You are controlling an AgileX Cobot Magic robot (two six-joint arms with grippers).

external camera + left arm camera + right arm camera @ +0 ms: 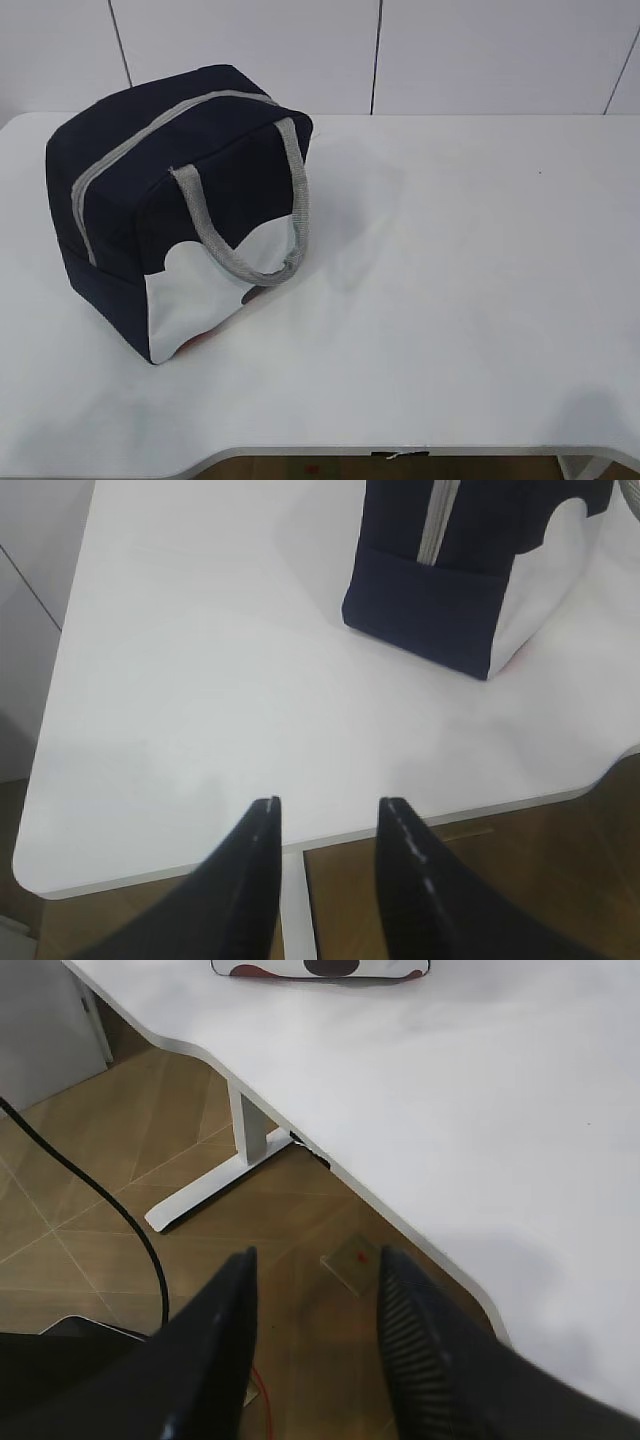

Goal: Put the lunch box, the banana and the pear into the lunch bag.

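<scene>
While the exterior view shows only the lunch bag (170,200) on the left part of the white table (450,300), zipped shut along its grey zipper (130,140), no arm appears in it. One grey handle (250,240) hangs over the white lower panel. Lunch box, banana and pear are seen in no view.

From the left wrist view, the left gripper (328,815) hangs over the near table edge with its two dark fingers apart and nothing between them; the bag's lower corner (440,610) stands well apart from it.

From the right wrist view, the right gripper (317,1265) is over the wooden floor (100,1250) beside the table, also parted and empty. Only this view shows a black cable (90,1200)
</scene>
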